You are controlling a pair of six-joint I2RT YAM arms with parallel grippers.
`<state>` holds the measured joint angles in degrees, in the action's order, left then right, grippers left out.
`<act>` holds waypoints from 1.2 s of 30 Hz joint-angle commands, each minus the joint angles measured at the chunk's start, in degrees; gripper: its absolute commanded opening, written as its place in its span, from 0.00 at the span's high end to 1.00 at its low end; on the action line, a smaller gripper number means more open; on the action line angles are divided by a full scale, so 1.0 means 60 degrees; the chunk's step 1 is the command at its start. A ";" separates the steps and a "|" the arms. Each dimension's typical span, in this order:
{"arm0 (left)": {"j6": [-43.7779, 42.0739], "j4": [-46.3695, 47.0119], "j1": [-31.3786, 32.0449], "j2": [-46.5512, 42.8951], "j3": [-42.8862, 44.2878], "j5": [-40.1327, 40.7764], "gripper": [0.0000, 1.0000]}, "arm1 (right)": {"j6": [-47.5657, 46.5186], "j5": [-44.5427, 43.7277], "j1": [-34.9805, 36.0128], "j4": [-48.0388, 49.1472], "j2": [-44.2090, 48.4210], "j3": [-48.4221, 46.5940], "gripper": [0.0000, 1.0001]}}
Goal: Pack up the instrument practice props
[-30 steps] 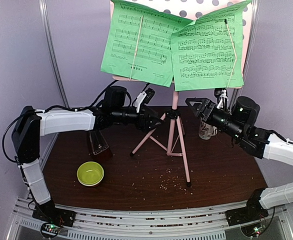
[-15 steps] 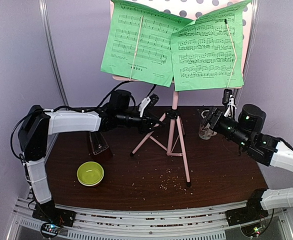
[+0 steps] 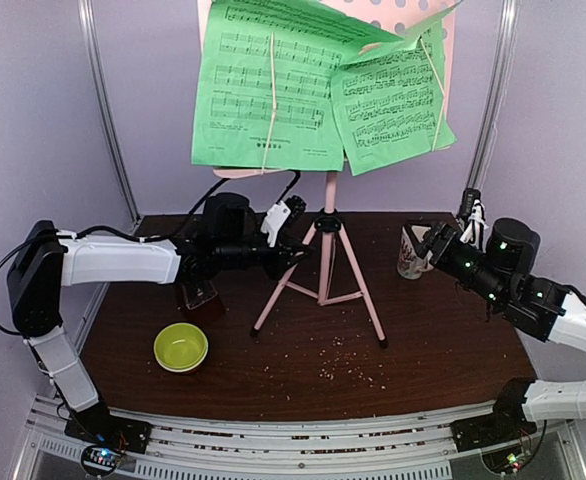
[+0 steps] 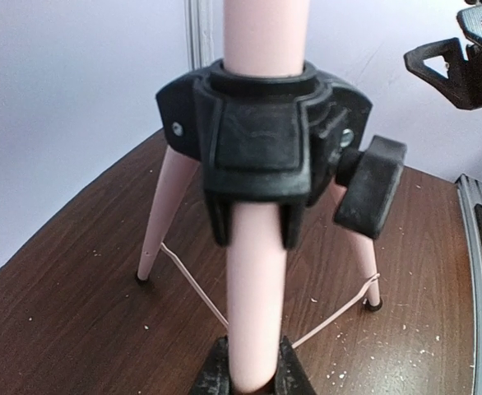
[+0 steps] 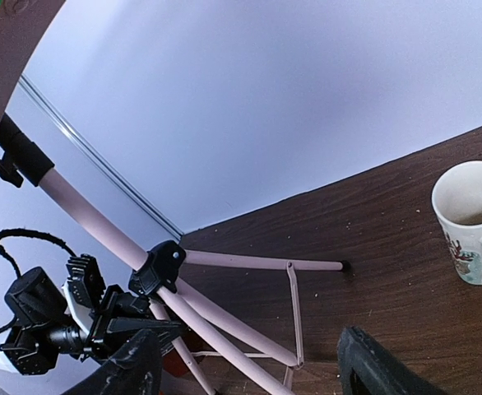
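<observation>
The left fingers [image 4: 212, 380] are clamped on one leg of the pink music stand [image 3: 325, 250]. Its mast rises just beyond them. The right fingers [image 5: 134, 370] are spread apart, farther off.

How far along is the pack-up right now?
Nothing looks packed yet. In hand: the left fingers clamp a leg of the pink music stand, which stands unfolded. Left: green pages on its desk, the covered metronome on the table. The right fingers are open, empty.
</observation>
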<state>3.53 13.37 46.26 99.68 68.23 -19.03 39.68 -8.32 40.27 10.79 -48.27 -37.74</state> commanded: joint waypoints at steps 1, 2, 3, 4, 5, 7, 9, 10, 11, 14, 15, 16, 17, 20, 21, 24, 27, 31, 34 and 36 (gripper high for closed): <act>0.0871 0.0814 0.0302 -0.0291 -0.0212 0.1820 1.00 | 0.0169 -0.0610 0.0057 -0.0292 0.0264 0.0195 0.25; 0.1033 0.0864 0.0348 -0.0226 -0.0165 0.2023 1.00 | 0.0180 -0.0632 0.0056 -0.0333 0.0290 0.0196 0.25; 0.1200 0.0907 0.0358 -0.0165 -0.0123 0.2152 1.00 | 0.0190 -0.0655 0.0056 -0.0392 0.0325 0.0175 0.24; 0.1399 0.0957 0.0374 -0.0119 -0.0077 0.2255 1.00 | 0.0210 -0.0663 0.0054 -0.0446 0.0360 0.0142 0.25; 0.1517 0.1003 0.0376 -0.0079 -0.0053 0.2313 1.00 | 0.0221 -0.0672 0.0056 -0.0512 0.0399 0.0106 0.24; 0.1701 0.1076 0.0376 -0.0080 -0.0055 0.2412 0.95 | 0.0229 -0.0701 0.0056 -0.0684 0.0512 -0.0024 0.24; 0.1741 0.1051 0.0380 -0.0160 -0.0062 0.2438 0.79 | 0.0224 -0.0760 0.0056 -0.0932 0.0654 -0.0148 0.23; 0.1733 0.0987 0.0376 -0.0249 -0.0083 0.2481 0.68 | 0.0194 -0.0814 0.0056 -0.1058 0.0736 -0.0223 0.23; 0.1734 0.0906 0.0376 -0.0384 -0.0129 0.2578 0.57 | 0.0168 -0.0848 0.0056 -0.1194 0.0829 -0.0294 0.22; 0.1685 0.0652 0.0371 -0.0999 -0.0415 0.3028 0.34 | 0.0004 -0.1043 0.0054 -0.1737 0.1140 -0.0661 0.20; 0.1675 0.0559 0.0357 -0.1289 -0.0564 0.3199 0.30 | -0.0042 -0.1049 0.0055 -0.1927 0.1263 -0.0845 0.19; 0.1661 0.0472 0.0341 -0.1598 -0.0717 0.3345 0.26 | -0.0109 -0.1039 0.0046 -0.2145 0.1332 -0.1159 0.18; 0.1643 0.0389 0.0333 -0.1965 -0.0902 0.3471 0.23 | -0.0164 -0.0907 0.0055 -0.2268 0.1354 -0.1418 0.17; 0.1664 -0.0070 0.0228 -0.3119 -0.1401 0.3861 0.17 | -0.0260 0.0078 0.0056 -0.2702 0.1020 -0.2371 0.16; 0.1713 -0.0288 0.0171 -0.3462 -0.1508 0.3986 0.17 | -0.0251 0.0448 0.0063 -0.2870 0.0775 -0.2723 0.16; 0.2076 -0.1119 -0.0110 -0.4391 -0.1758 0.4210 0.16 | -0.0096 0.1573 0.0300 -0.3088 -0.0131 -0.3709 0.18; 0.2373 -0.1871 -0.0567 -0.5320 -0.1920 0.3811 0.16 | -0.0199 0.1743 0.1138 -0.2987 -0.0971 -0.4646 0.18; 0.2868 -0.2815 -0.1330 -0.6468 -0.1654 0.2890 0.17 | -0.0598 0.1480 0.2374 -0.3270 -0.2392 -0.6438 0.20; 0.3399 -0.3142 -0.2023 -0.7273 -0.1358 0.1611 0.18 | -0.0895 0.1157 0.3177 -0.3509 -0.3408 -0.7737 0.21; 0.3690 -0.3335 -0.2406 -0.7515 -0.1007 0.0724 0.20 | -0.0986 0.1107 0.3498 -0.3520 -0.3963 -0.8448 0.22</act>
<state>20.67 -3.51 35.55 58.08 58.00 -3.40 36.34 -0.91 57.60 -9.13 -68.10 -80.90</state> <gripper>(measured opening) 0.817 0.786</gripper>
